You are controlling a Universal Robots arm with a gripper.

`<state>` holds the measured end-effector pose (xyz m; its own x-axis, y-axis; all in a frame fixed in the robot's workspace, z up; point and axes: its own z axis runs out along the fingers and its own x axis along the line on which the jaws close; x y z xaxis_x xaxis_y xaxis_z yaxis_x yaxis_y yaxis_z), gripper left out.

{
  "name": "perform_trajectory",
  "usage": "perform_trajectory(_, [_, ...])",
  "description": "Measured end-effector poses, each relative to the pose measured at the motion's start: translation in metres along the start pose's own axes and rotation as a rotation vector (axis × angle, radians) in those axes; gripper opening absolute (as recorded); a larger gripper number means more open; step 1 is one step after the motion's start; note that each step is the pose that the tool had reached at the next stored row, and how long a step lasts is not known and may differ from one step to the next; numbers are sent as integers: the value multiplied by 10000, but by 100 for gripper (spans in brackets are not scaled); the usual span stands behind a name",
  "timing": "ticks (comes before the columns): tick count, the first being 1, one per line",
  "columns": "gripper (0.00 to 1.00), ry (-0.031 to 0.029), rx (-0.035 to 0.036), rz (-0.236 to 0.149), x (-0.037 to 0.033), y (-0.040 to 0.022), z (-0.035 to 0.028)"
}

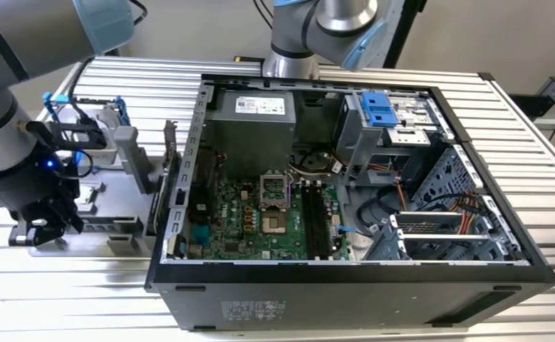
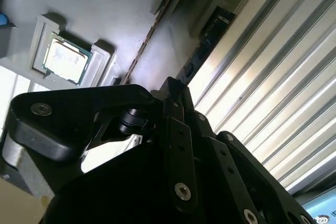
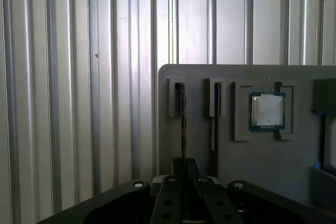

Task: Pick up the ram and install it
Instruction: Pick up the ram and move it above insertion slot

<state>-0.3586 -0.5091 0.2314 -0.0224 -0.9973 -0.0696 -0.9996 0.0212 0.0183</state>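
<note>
Closest to the lens in the first wrist view is the black claw [image 3: 184, 165], hanging over a gray tray [image 3: 199, 77] that lies on a ribbed metal table [image 3: 79, 77]. The ram [image 3: 182, 119] hangs on edge from the claw, just above a narrow slot of that tray, and its length runs straight toward the middle of the claw. The claw is clamped on the ram. A second stick [image 3: 213, 124] stands on edge in the next slot, just beside the ram and parallel to it. Beyond that stick a square silver chip [image 3: 268, 110] lies flat in its own recess.

In the second wrist view the claw [image 2: 173, 85] shows from the side. The ram [image 2: 149, 32] is a thin line leading away from it, with the chip [image 2: 63, 59] off to one side.

In the exterior view the claw [image 1: 47, 224] is low over the tray [image 1: 115, 226], on the exterior view's left of an open computer case [image 1: 353, 285]. The ram's place is thus well apart from the green board [image 1: 249, 214] inside the case.
</note>
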Motion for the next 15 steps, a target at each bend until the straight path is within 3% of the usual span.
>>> perform_trajectory(7, [0,0,0,0,-8,2,-118])
perform_trajectory(15, [0,0,-1,1,-21,6,-299])
